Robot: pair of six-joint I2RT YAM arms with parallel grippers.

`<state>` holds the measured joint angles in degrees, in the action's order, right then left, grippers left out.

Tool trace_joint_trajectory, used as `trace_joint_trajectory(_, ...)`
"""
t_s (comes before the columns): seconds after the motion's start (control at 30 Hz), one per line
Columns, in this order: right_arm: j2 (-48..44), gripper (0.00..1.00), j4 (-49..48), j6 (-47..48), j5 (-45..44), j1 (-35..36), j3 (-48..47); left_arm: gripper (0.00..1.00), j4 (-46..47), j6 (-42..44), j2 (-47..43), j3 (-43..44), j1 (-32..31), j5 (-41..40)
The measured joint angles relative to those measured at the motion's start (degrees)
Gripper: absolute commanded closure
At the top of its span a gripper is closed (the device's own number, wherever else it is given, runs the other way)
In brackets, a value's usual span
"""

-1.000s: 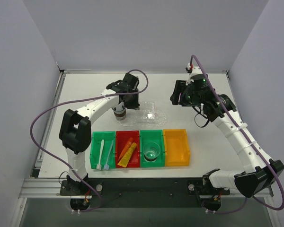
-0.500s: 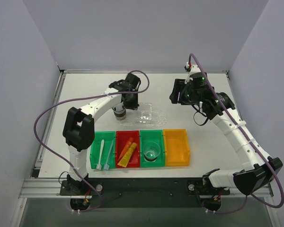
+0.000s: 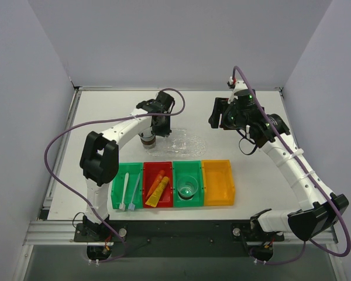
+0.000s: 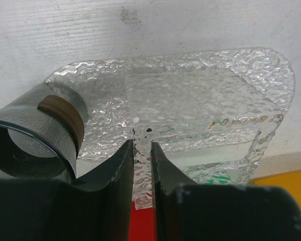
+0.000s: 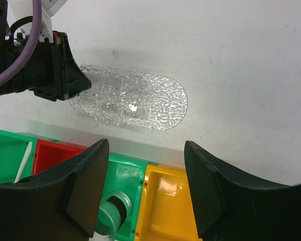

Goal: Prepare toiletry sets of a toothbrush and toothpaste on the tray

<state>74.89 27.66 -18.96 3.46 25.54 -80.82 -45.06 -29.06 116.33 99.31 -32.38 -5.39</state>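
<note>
The clear bumpy tray point(image 3: 188, 143) point(image 4: 190, 95) point(image 5: 140, 103) lies on the white table behind the bins. My left gripper point(image 3: 159, 130) point(image 4: 142, 145) is shut on the left edge of a separate clear piece, held above the tray. The white toothbrush point(image 3: 126, 190) point(image 5: 24, 160) and the pale blue toothbrush point(image 3: 134, 188) lie in the left green bin point(image 3: 118, 175). One orange and one yellow toothpaste tube point(image 3: 157, 187) lie in the red bin point(image 3: 148, 170). My right gripper point(image 3: 219, 119) point(image 5: 146, 150) hangs open and empty high over the table, to the right of the tray.
A clear cup point(image 3: 147, 139) point(image 4: 35, 135) stands at the tray's left end, close beside the left fingers. Another clear cup point(image 3: 187, 187) point(image 5: 110, 218) sits in the second green bin. The orange bin point(image 3: 217, 182) point(image 5: 165, 206) holds nothing.
The right gripper's jaws have spread a little wider. The left arm's elbow has shifted slightly right while its gripper stays shut on the clear piece above the tray.
</note>
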Motion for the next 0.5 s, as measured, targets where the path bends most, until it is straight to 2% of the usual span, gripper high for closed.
trace_joint_trajectory(0.1,0.00,0.43,0.02,0.04,0.02,-0.02,0.00,0.99,-0.63,0.24,0.04,0.44,-0.02,-0.31)
trace_joint_trajectory(0.2,0.00,0.43,0.00,0.11,0.02,-0.02,0.00,0.84,-1.46,0.44,0.44,1.18,-0.02,-0.59)
trace_joint_trajectory(0.23,0.00,0.43,0.00,0.17,0.04,-0.02,0.00,0.77,-1.49,0.57,0.61,1.36,-0.02,-0.66)
trace_joint_trajectory(0.37,0.00,0.43,0.00,0.22,0.33,-0.02,0.00,0.65,-1.57,0.90,0.85,1.46,-0.02,-1.11)
trace_joint_trajectory(0.5,0.00,0.43,0.00,0.22,0.39,-0.02,0.00,0.59,-1.99,1.36,0.85,1.81,-0.09,-2.14)
